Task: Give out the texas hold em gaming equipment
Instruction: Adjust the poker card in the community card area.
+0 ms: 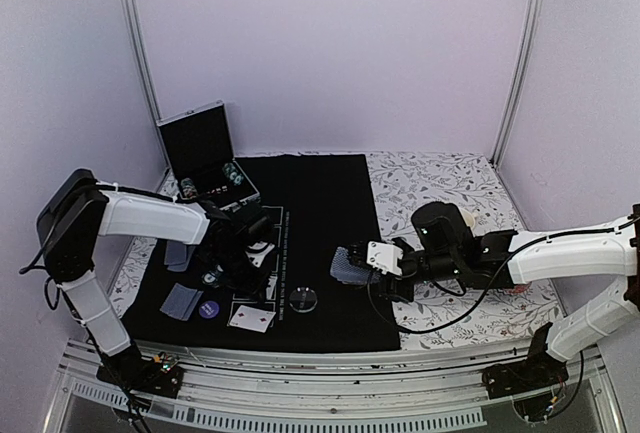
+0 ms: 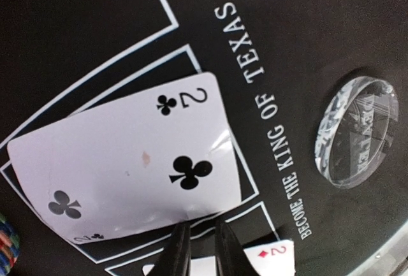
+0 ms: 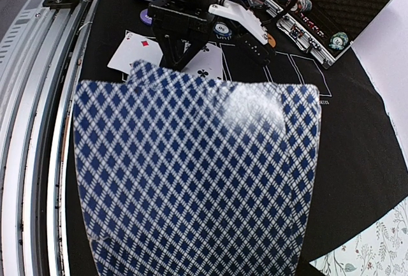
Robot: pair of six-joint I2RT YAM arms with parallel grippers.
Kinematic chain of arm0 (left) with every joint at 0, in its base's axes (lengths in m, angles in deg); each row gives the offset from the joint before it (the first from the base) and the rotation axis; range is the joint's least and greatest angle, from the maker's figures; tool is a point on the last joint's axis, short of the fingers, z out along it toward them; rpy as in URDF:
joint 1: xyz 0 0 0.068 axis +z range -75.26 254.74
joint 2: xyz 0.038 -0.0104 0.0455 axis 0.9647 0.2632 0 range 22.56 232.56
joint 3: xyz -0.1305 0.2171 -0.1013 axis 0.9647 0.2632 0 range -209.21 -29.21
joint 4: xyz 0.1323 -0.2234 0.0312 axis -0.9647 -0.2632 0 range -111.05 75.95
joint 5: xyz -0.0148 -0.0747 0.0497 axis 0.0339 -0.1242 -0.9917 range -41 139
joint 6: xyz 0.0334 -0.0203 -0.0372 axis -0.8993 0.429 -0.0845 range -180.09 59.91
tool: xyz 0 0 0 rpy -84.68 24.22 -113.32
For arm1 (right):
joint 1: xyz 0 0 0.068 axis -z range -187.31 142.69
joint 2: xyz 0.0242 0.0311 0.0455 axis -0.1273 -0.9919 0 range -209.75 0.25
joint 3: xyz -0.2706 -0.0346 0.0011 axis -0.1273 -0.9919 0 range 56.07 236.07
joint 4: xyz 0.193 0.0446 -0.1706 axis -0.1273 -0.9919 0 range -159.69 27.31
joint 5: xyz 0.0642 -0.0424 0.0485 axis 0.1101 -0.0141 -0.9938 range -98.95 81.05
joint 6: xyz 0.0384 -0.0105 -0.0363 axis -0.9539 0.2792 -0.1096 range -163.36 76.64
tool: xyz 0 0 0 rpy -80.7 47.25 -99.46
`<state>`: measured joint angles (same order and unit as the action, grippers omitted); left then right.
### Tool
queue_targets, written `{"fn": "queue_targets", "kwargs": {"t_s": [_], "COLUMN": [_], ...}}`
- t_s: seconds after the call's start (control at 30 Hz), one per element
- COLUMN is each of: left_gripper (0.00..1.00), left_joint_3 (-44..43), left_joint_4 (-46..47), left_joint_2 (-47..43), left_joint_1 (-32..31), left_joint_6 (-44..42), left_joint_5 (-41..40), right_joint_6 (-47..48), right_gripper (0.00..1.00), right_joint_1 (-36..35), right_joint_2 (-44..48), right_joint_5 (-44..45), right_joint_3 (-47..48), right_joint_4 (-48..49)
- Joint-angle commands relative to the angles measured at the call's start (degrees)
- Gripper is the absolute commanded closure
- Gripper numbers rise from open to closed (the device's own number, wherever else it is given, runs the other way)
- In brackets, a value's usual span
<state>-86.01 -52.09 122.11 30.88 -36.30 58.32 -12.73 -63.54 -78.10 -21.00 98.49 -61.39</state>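
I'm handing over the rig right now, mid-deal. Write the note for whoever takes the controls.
Left gripper: closed on the edge of the two of clubs, face up, low over the black mat.
Right gripper: holds the deck, backs up, over the mat's right side.
On the mat: two of diamonds face up near the front, between the purple disc and the clear dealer disc; a face-down card to the left. Chips sit in the open case, back left.
Done: a few cards and discs are out.
Left: place the two of clubs, deal the deck, distribute chips.
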Motion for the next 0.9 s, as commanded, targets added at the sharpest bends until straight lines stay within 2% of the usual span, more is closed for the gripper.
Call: {"fn": "queue_targets", "kwargs": {"t_s": [0.0,0.3,0.5,0.73,0.87], "left_gripper": [0.84,0.85,0.84,0.83,0.77], "left_joint_3": [-1.0,-1.0,-0.2,1.5,2.9], "left_joint_4": [3.4,4.3,2.6,-2.7,-4.6], "left_joint_2": [1.5,0.3,-6.4,-12.5,-13.1], "left_joint_1": [-0.7,-0.7,-1.0,-6.2,-8.5], "left_joint_6": [-0.1,0.1,-0.2,0.7,2.7], "left_joint_5": [-0.6,0.6,2.3,3.6,2.5], "right_joint_6": [-0.5,-0.4,0.0,-0.2,-0.3], "right_gripper": [0.49,0.49,0.49,0.49,0.49], "right_joint_1": [0.2,0.2,0.2,0.2,0.2], "right_joint_2": [1.2,1.2,1.4,0.9,1.2], "right_joint_5": [0.8,0.8,1.0,0.8,0.8], "right_joint_3": [0.3,0.5,0.7,0.6,0.6], "right_joint_4": [0.6,0.6,0.1,0.8,0.8]}}
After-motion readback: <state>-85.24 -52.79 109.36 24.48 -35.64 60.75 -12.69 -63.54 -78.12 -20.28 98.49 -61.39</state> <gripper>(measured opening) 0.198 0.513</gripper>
